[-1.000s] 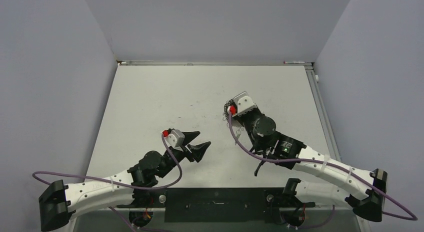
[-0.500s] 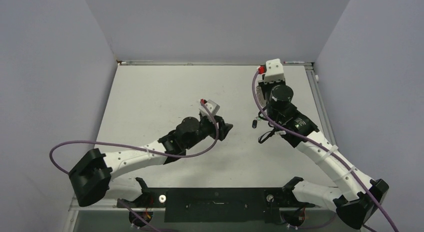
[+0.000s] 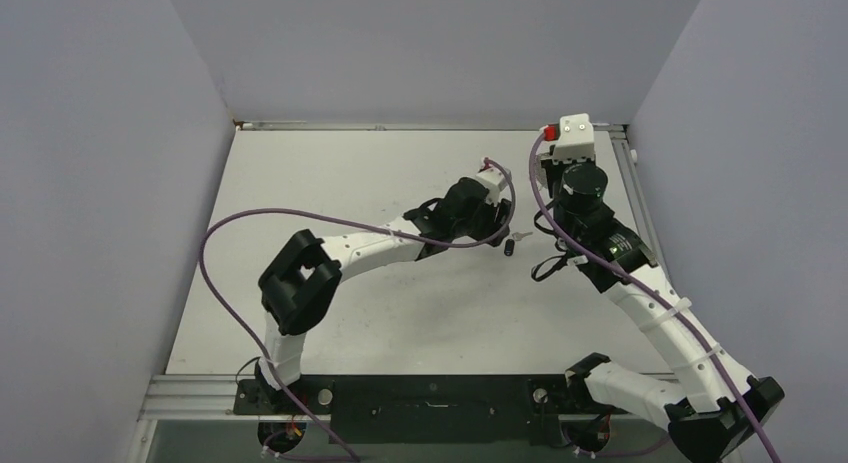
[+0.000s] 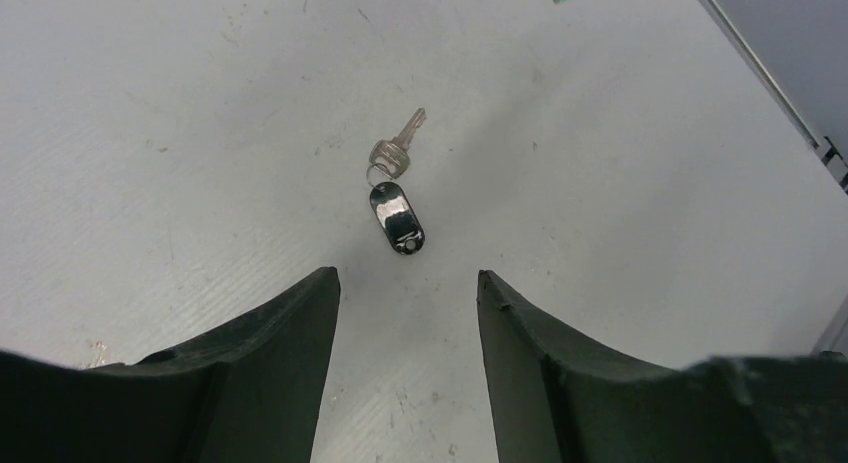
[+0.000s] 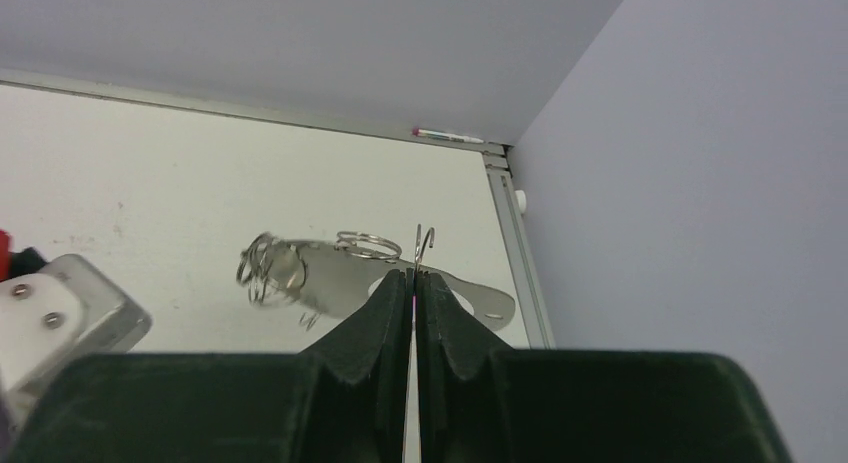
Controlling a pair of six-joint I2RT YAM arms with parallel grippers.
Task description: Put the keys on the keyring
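On table (image 4: 650, 233), silver-and-black key (image 4: 396, 183).

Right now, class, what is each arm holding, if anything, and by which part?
The right fingers pinch the keyring by its thin wire, near the hooked end. The left fingers hold nothing, open near the key.

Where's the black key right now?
The key lies flat on the table, right of centre, just ahead of the open left gripper in its wrist view.
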